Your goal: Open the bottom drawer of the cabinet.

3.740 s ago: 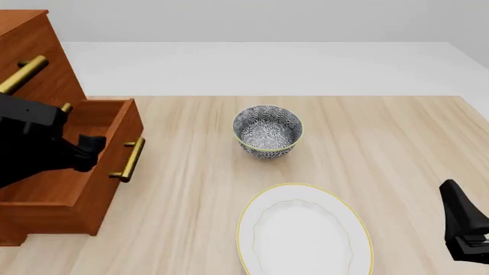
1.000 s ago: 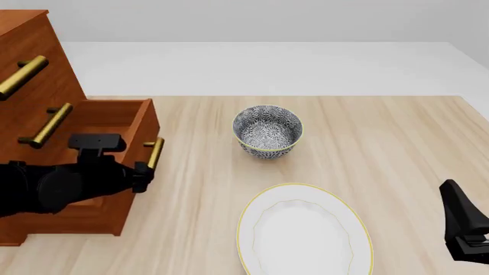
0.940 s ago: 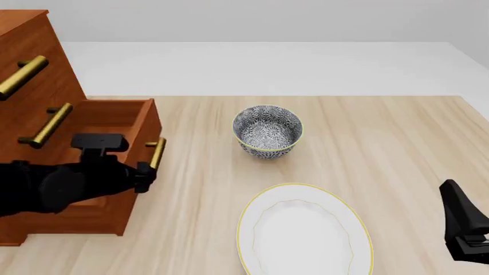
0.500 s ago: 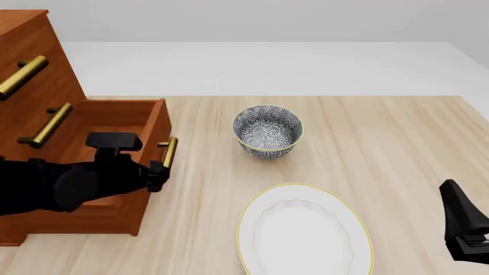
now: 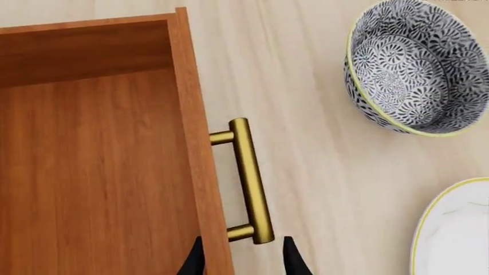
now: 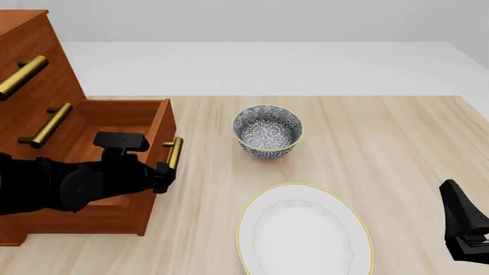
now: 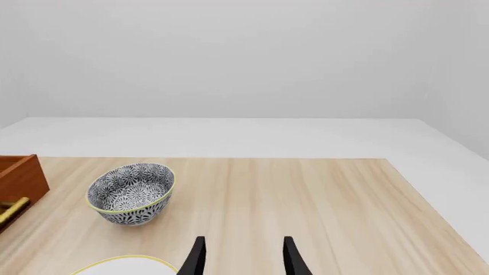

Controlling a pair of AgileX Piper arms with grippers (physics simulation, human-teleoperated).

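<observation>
The left gripper (image 5: 240, 260) has its fingers set either side of the near end of the bottom drawer's (image 6: 114, 123) brass handle (image 5: 251, 180), closed around it. The drawer stands pulled out from the cabinet (image 6: 34, 63), its tray stretching beside and behind the claw. The right gripper (image 7: 241, 258) hangs parted, holding nothing.

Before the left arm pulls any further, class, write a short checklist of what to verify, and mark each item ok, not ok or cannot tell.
1. Bottom drawer pulled out of the cabinet: ok.
2. Left pincer straddles the drawer's brass handle: ok.
3. Fingers actually pressing the handle: cannot tell.
4. Bowl apart from the drawer front: ok.
5. Plate apart from the drawer front: ok.
6. Right pincer open, holding nothing: ok.
</observation>
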